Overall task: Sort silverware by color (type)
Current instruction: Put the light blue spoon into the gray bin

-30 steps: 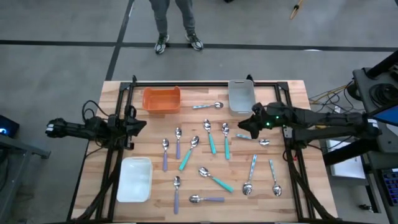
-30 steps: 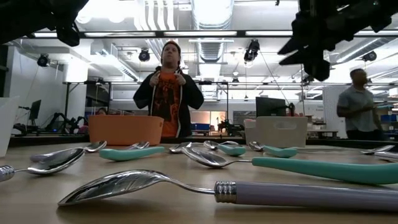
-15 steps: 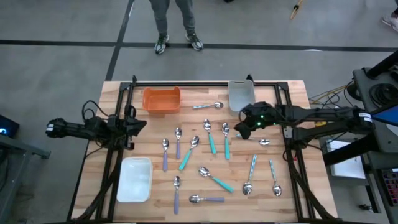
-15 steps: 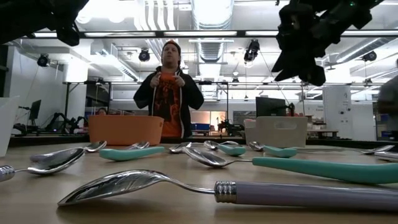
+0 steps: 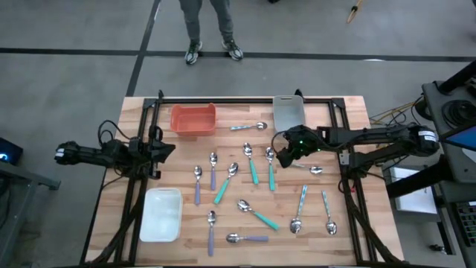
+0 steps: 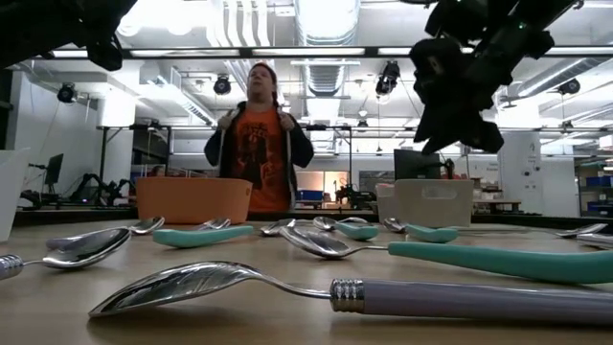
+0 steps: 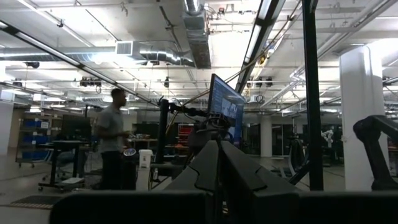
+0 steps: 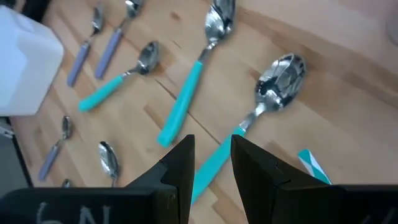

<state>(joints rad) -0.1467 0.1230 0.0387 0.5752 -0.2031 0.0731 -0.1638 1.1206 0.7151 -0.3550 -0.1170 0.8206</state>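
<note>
R gripper, jaws apart & empty, hovers over teal spoon just right of tabletop's centre; 2nd teal spoon just beside. Risk: descent off-center, fingers nudge neighbor. L gripper shut, left edge.

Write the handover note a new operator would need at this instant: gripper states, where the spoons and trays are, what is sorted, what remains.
Left gripper: shut, empty, parked at the table's left edge.
Right gripper: part open, empty, hovering above the teal-handled spoon right of centre.
Spoons: all loose on the wooden table, teal, lavender and pale-blue handles mixed; one lies between the orange tray and grey tray.
Done: nothing sorted; the orange, grey and white tray hold no spoons.
Left: every spoon, likely starting with the teal one under the right gripper.
</note>
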